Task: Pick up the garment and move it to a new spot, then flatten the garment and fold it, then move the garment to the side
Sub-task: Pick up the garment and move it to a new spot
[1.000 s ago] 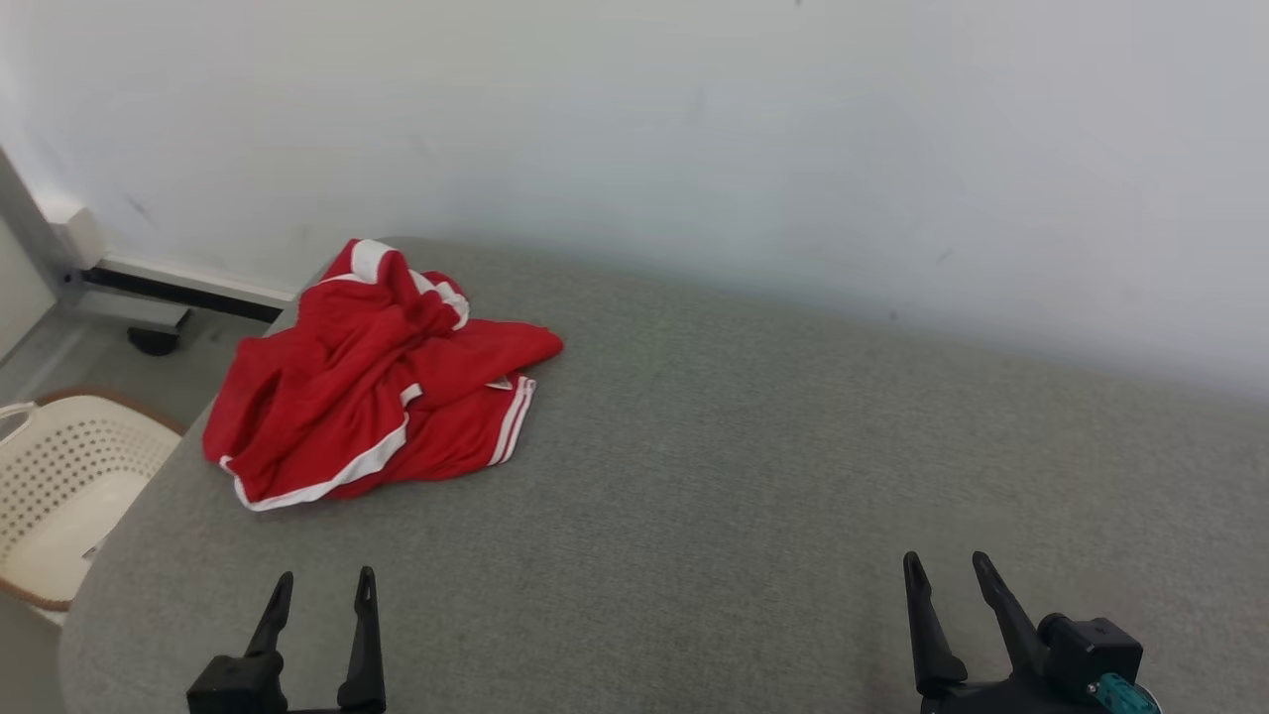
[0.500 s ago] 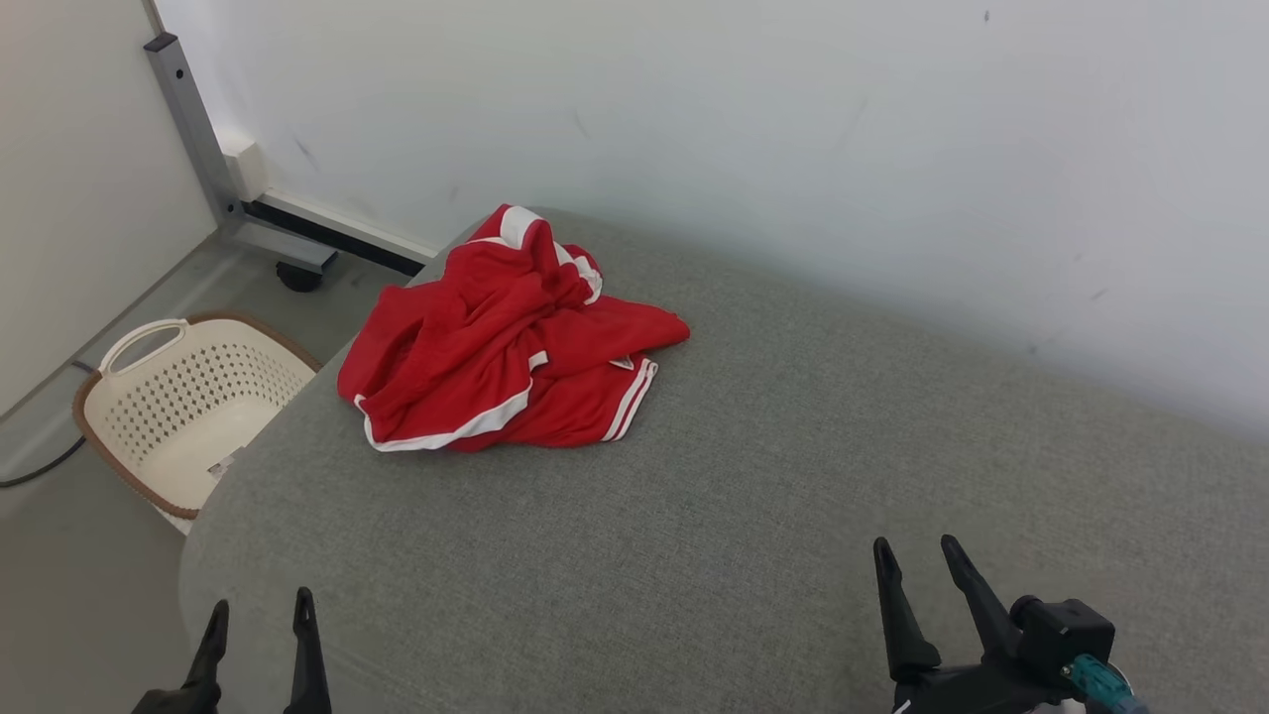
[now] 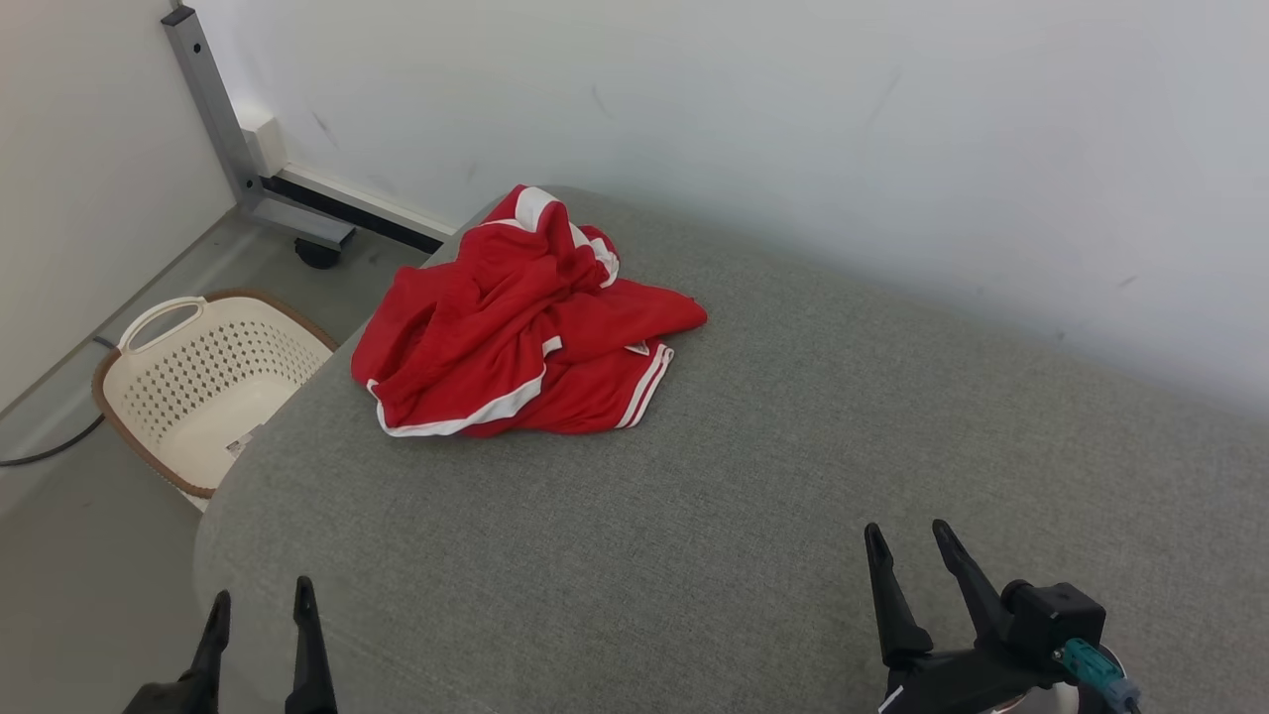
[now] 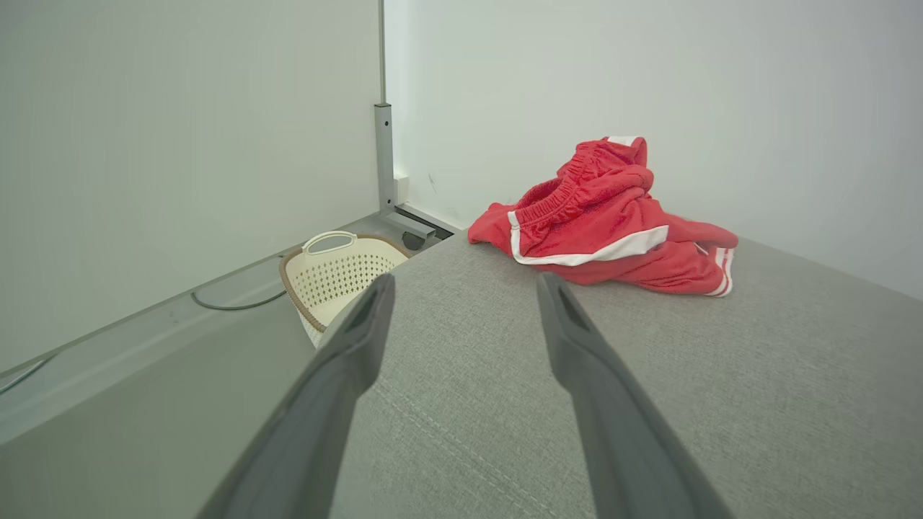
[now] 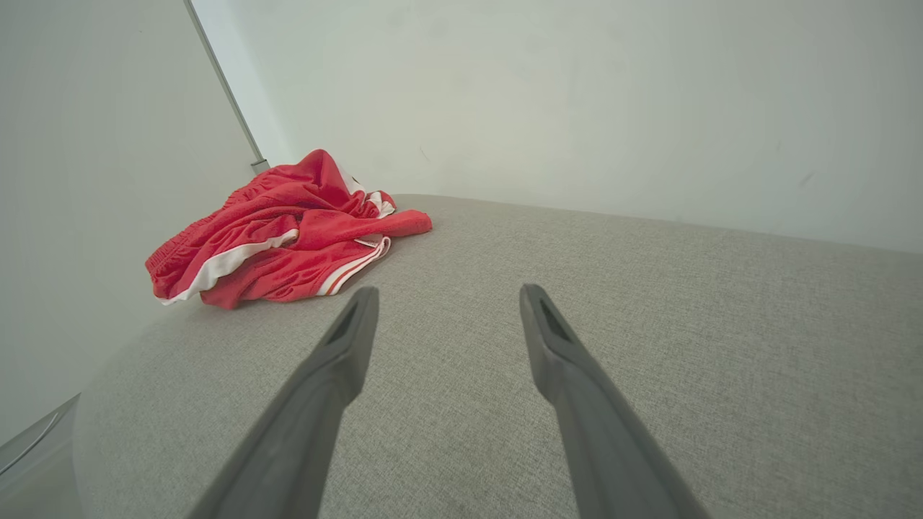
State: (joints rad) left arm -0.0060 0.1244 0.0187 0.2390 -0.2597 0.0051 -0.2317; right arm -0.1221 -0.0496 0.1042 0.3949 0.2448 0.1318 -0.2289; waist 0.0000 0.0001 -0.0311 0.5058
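I see the red garment (image 3: pixel 516 327) lying crumpled at the far left corner of the grey padded surface (image 3: pixel 714 516), well apart from both grippers. My left gripper (image 3: pixel 261 590) hovers at the near left corner, fingers spread and empty. My right gripper (image 3: pixel 905 527) hangs over the near edge toward the right, likewise spread, holding nothing. A cream basket (image 3: pixel 188 372) stands on the floor beside the left edge.

View apparently swung left, toward garment (image 3: pixel 496 327).
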